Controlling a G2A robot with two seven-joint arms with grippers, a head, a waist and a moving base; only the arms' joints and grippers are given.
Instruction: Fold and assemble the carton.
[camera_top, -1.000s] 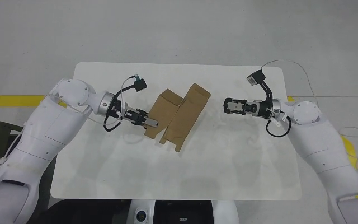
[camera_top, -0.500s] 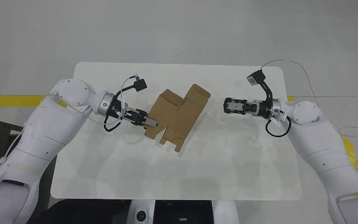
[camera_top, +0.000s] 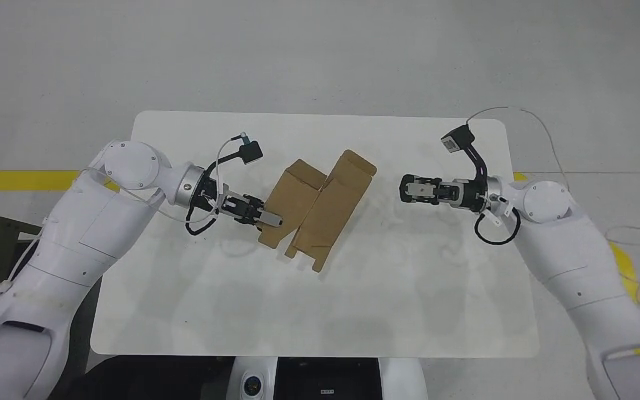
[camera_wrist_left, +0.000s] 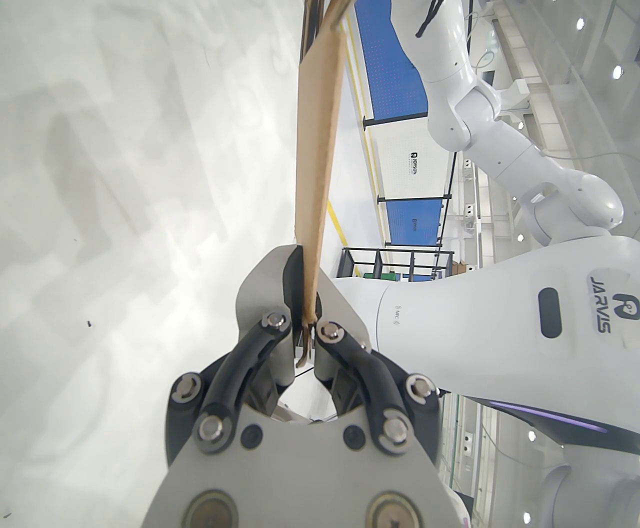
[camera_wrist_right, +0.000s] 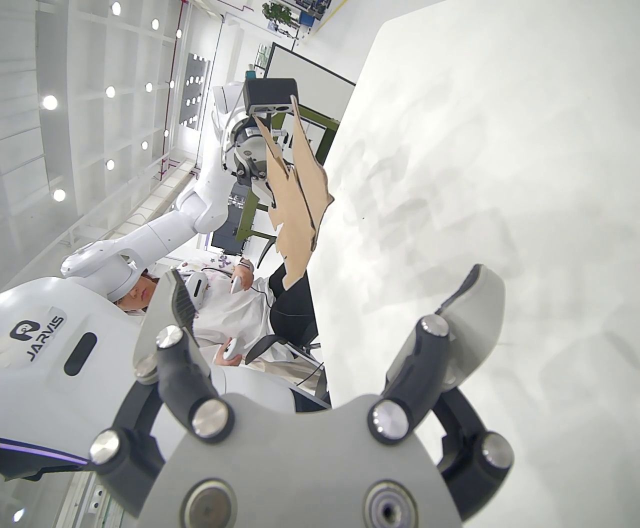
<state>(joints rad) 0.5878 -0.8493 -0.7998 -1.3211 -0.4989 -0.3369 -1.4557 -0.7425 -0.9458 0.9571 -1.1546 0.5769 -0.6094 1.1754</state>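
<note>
Nothing moved; left gripper (camera_wrist_left: 307, 320) pinches carton (camera_top: 315, 205) edge.

We saw smooth white rounded shells on the left arm (camera_top: 120, 180) and the right arm (camera_top: 560, 225), each with a small black camera box (camera_top: 251, 150) at the wrist and a looped black cable (camera_top: 197, 226) beside it. The left gripper (camera_wrist_left: 306, 280) and the right gripper (camera_wrist_right: 325, 295) had pale grey plates, curved black links, round silver screws and jaws with dark pads. The white body shell (camera_wrist_left: 500, 320) bore a black oval, dark lettering and a thin purple stripe.
</note>
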